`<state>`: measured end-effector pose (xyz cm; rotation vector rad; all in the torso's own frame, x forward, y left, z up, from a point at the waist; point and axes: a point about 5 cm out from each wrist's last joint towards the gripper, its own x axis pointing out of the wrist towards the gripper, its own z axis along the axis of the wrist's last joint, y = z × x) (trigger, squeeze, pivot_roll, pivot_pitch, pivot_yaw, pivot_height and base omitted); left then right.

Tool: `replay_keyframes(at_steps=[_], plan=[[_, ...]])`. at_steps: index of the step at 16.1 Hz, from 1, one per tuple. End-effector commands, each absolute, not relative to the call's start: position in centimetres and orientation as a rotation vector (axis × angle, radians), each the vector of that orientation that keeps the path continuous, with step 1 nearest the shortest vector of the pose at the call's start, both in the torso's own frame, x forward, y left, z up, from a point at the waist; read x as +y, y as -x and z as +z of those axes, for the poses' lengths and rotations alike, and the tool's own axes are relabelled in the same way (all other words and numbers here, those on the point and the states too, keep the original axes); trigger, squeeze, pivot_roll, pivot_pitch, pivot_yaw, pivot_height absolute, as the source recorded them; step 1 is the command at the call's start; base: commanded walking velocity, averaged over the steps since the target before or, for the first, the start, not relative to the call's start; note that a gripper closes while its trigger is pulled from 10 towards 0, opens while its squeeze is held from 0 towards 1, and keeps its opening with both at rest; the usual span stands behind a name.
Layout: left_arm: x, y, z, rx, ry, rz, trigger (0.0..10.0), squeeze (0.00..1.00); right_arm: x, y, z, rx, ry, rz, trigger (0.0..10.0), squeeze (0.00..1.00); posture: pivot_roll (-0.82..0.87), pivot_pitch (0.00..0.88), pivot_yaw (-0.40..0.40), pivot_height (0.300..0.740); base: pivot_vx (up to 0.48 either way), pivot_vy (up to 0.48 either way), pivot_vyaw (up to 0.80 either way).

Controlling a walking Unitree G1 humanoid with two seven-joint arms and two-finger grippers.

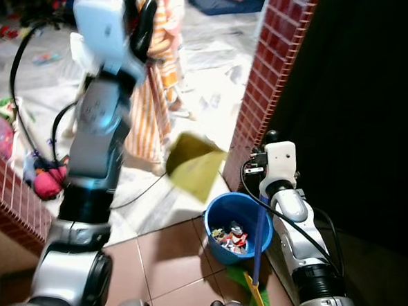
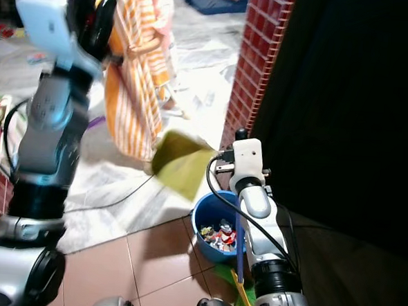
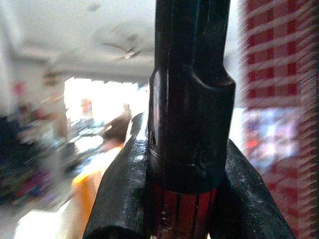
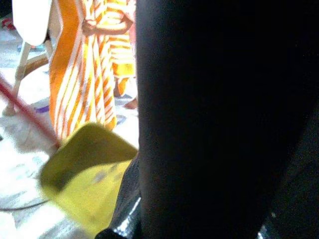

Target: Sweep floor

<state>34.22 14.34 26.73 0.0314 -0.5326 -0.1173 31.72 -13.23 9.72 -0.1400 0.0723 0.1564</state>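
Note:
A yellow dustpan (image 1: 195, 165) hangs tilted and blurred over a blue bucket (image 1: 235, 228) that has small litter in it. Its long handle (image 3: 189, 99), black above red, runs up to my raised left gripper (image 1: 144, 21), which is shut on it. The red shaft (image 4: 25, 112) and the pan (image 4: 87, 174) are in the right wrist view. My right gripper (image 1: 259, 162) is shut on the blue broom stick (image 1: 258, 246), which stands upright beside the bucket. The green bristles (image 1: 250, 284) rest on the brown tiles.
A person in an orange striped dress (image 1: 152, 87) stands close behind the dustpan. A red brick pillar (image 1: 268, 74) rises right of the bucket, with a dark opening beyond. A low brick wall (image 1: 7, 196) and toys lie left. A cable (image 2: 118, 200) crosses the floor.

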Motion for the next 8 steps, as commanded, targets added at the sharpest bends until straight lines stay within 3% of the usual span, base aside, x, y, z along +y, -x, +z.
replay_keyframes(at_steps=[1, 8], plan=[[15.0, -34.0, 26.8, -0.525, -0.036, -0.065, 10.0, 0.0, -12.6, -32.3, 10.7, 0.029, 0.125, 0.175, 10.0, 0.0, -0.01, 0.0, -0.05, 0.74, 0.0, 0.0, 0.0], [14.0, -34.1, 16.4, -0.2, -0.029, 0.013, 10.0, 0.0, -11.7, -32.9, 11.2, 0.01, 0.093, 0.199, 10.0, 0.0, -0.01, 0.0, -0.047, 0.74, 0.0, 0.0, 0.0]])
